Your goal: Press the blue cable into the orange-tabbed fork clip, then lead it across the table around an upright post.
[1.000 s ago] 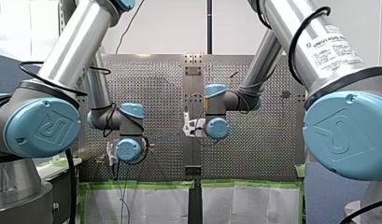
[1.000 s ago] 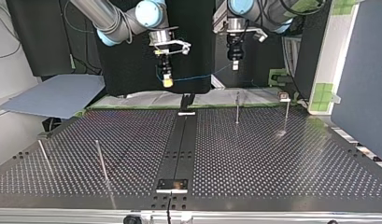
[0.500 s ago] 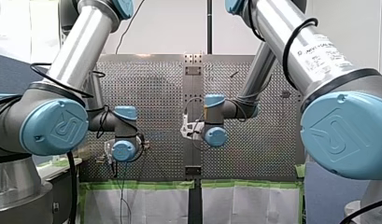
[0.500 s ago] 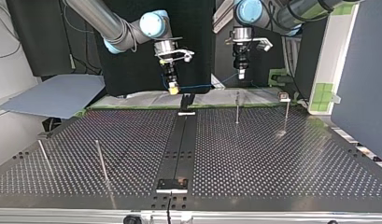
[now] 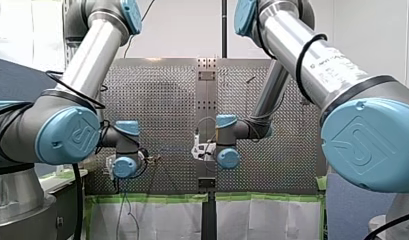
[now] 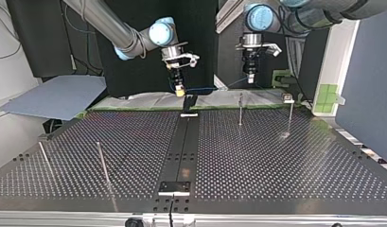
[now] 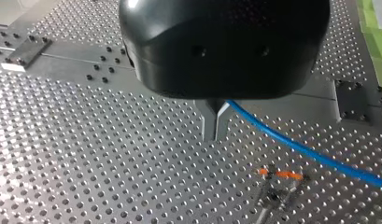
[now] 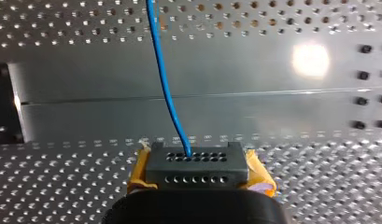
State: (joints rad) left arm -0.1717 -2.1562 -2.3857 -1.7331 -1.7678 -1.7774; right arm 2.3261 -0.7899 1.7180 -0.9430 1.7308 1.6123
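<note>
Blue cable (image 7: 300, 150), strung above the tabletop (image 7: 86, 163) between our right gripper (image 8: 198, 170), yellow-padded fingers clamped on it, and our left gripper (image 7: 215, 137), metal fingers pinched together on it; orange-tabbed fork clip (image 7: 278, 178) near, clear of the cable.

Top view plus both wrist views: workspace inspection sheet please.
Surface: perforated table with dark centre strip.
Job's things: blue cable held off the table, not in the orange-tabbed fork clip; upright posts bare.
Clutter: nothing seen.
Grippers: left gripper shut on the cable; right gripper, yellow pads, also shut on it.
Cables: black cable looped round my right arm.
Surroundings: blue-grey sheet beside the table; green tape.
</note>
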